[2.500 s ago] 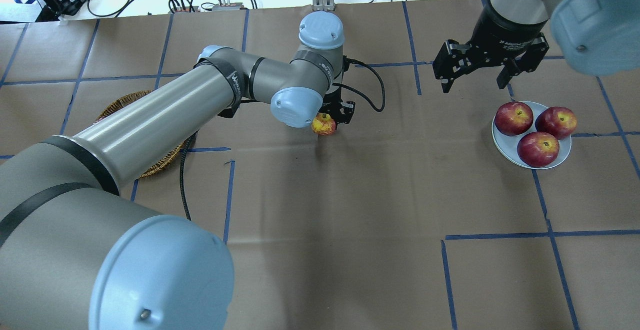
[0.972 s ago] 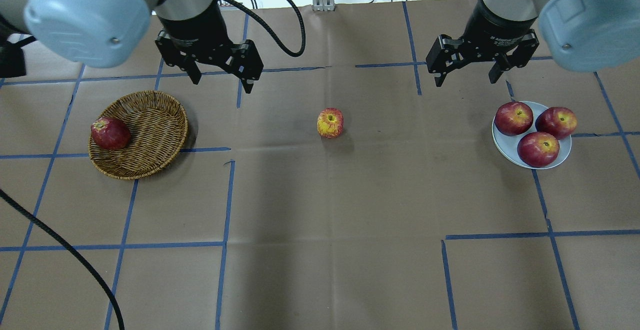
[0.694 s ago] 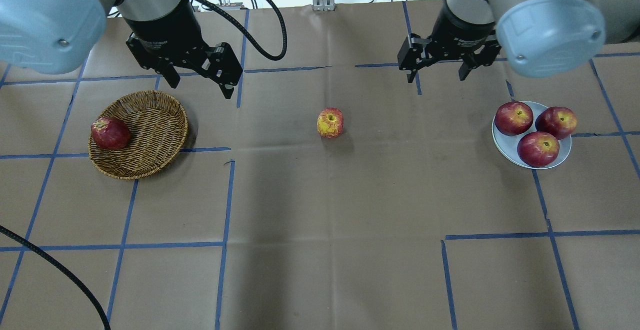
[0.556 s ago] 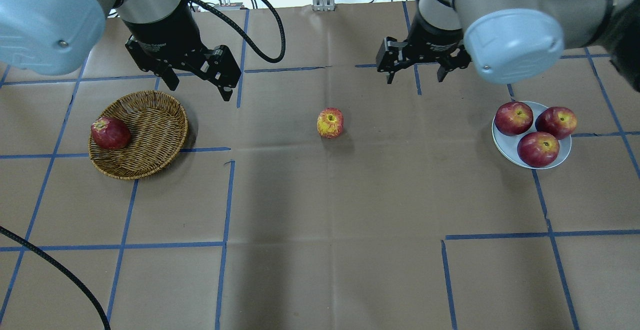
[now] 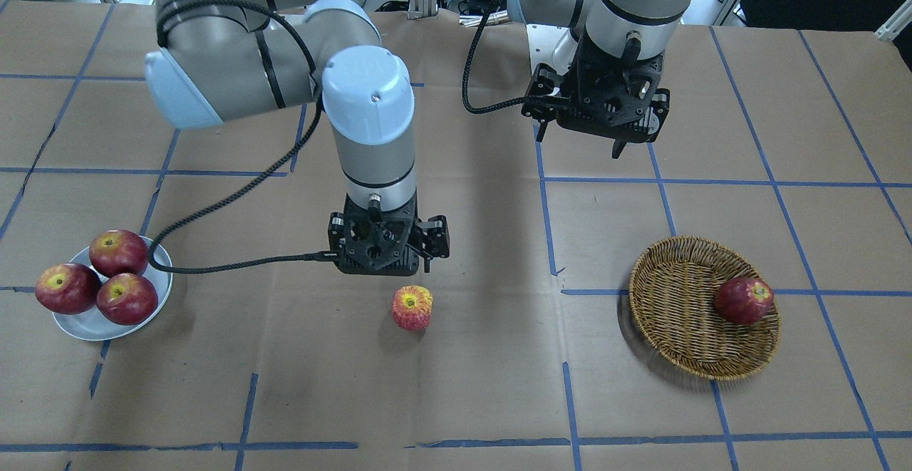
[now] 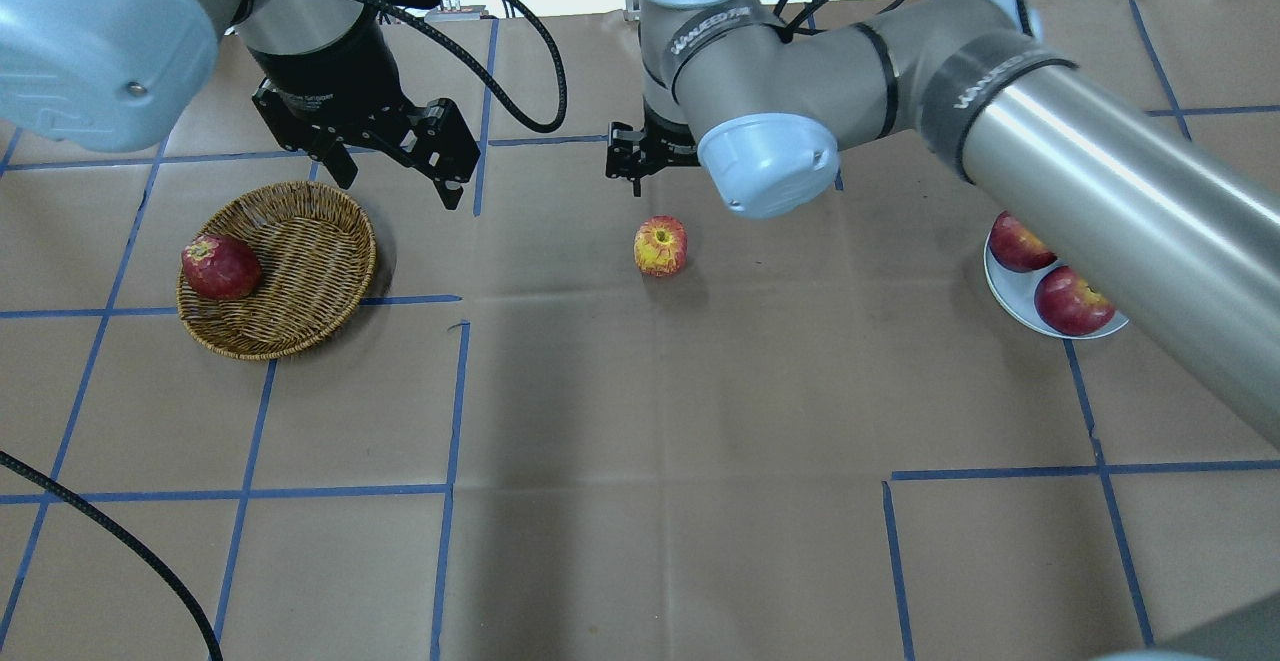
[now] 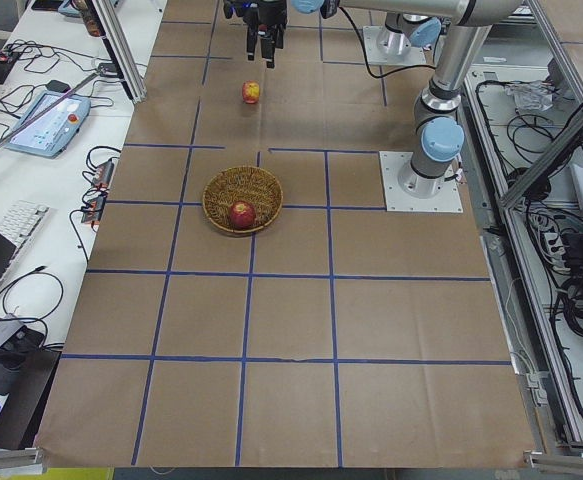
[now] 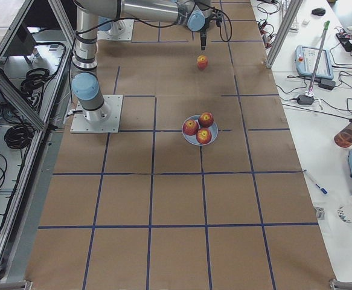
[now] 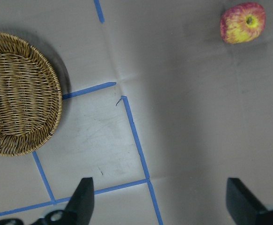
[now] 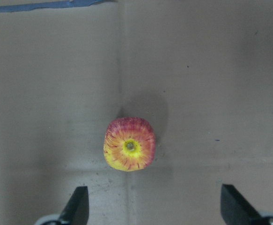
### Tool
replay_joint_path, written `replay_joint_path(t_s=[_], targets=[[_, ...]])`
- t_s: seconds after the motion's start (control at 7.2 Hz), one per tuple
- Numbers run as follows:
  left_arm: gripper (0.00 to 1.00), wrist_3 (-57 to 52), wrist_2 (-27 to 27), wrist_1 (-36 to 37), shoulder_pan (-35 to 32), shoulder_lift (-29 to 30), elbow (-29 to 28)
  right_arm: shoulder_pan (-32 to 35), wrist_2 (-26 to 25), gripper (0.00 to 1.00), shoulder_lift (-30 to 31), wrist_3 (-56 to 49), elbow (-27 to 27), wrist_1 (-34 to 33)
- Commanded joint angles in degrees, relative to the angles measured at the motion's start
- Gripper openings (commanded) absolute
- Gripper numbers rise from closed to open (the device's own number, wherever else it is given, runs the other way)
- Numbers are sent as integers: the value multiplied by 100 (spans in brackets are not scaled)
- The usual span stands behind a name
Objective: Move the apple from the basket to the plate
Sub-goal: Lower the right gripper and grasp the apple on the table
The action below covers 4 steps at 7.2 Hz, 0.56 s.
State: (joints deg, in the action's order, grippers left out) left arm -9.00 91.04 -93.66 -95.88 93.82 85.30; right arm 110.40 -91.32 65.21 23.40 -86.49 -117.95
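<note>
The pinkish-red, yellow-streaked apple (image 6: 660, 246) stands alone on the brown paper at mid-table, outside the basket and the plate. It also shows in the front view (image 5: 412, 308) and the right wrist view (image 10: 129, 144). My right gripper (image 5: 388, 266) hovers open above it, apart from it, fingers pointing down. The wicker basket (image 6: 305, 241) lies at the left and holds one dark-red apple (image 6: 220, 266). My left gripper (image 6: 398, 176) is open and empty, high behind the basket's far right rim. The pale plate (image 5: 85, 325) holds three dark-red apples.
My right arm (image 6: 1050, 161) stretches across the table's right half and hides part of the plate (image 6: 1005, 293) from overhead. A black cable (image 5: 235, 264) loops from the right wrist back up to the arm. Blue tape lines grid the brown paper.
My left gripper let go of the apple at mid-table and drew back behind the basket. My right gripper swung from behind the plate leftward to above the apple. The apple has not moved since.
</note>
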Motion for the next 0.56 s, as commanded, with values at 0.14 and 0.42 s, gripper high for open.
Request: replay_joint_path(t_s=[0.14,0.42], targets=[[99,-14,1,-12,26,-5,21,210,-96,100,-657,200,-139,-466],[99,-14,-25,58,96,-74,240,175,-288,100,-842,130,-403,-1131]])
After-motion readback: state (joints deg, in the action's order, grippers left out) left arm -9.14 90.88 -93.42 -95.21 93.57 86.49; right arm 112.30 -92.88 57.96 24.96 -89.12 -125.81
